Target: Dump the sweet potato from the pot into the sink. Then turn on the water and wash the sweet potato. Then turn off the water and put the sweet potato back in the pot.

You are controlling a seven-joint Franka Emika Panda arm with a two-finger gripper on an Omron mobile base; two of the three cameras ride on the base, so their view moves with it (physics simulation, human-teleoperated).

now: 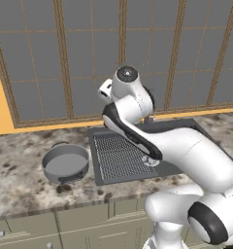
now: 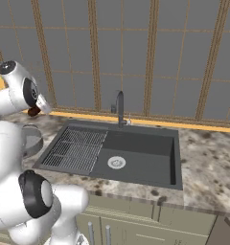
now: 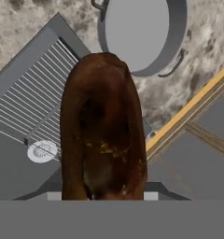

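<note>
On the left stretch of the speckled stone counter (image 1: 21, 160), the grey pot (image 1: 66, 164) sits empty, just beside the left rim of the dark sink (image 2: 136, 148). High above the counter's back edge, the claw (image 2: 36, 109) grasps the sweet potato (image 3: 103, 128), which looms large in the hand view and peeks out brown at the hand's tip in the right base view. The fingers themselves show on either side of the tuber.

By its looks the tuber is firm, light and stiff, with rough skin that should slip little, though a washed surface could be slicker. The thick middle, across the short axis, seems the safest place to hold it.

Moving right, the ribbed draining grid (image 2: 74, 147) fills the sink's left half, the round silver drain (image 2: 116, 162) lies in the basin floor, and the gooseneck faucet (image 2: 119, 108) rises at the sink's back rim; no water appears to flow. Between tuber and pot nothing seems to stand in the way, though the pot's near loop handle (image 1: 71, 179) and its low wall call for a clean descent.
</note>
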